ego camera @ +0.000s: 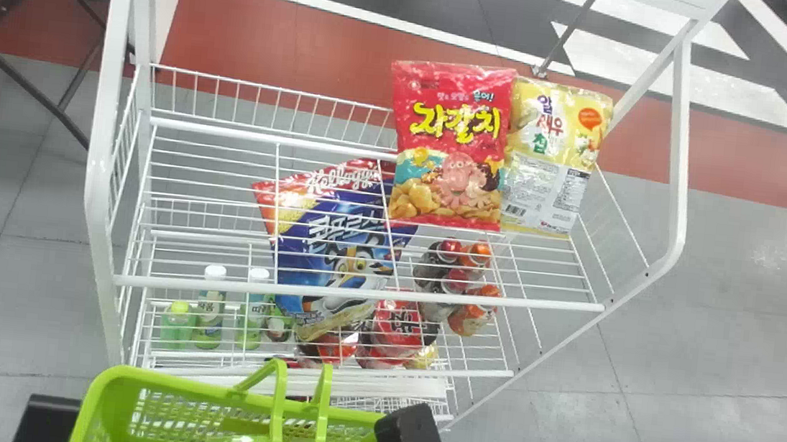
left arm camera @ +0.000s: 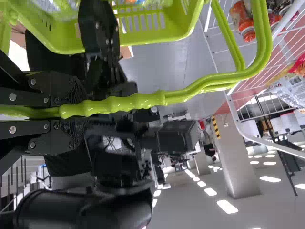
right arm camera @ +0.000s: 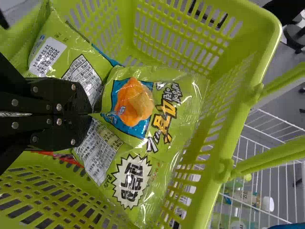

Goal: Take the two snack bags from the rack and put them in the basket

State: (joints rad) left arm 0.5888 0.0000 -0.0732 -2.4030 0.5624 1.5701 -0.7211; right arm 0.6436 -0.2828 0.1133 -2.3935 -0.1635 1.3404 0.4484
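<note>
Green snack bag (right arm camera: 164, 126) pinched by right jaws
Its long axis is slanted across their tips, inside the basket (ego camera: 168, 382); handle (left arm camera: 138, 100) gripped by left jaws.

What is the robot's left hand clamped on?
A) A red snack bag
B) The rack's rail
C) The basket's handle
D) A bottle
C: the left gripper has the green handle of the basket between its fingers.
</note>
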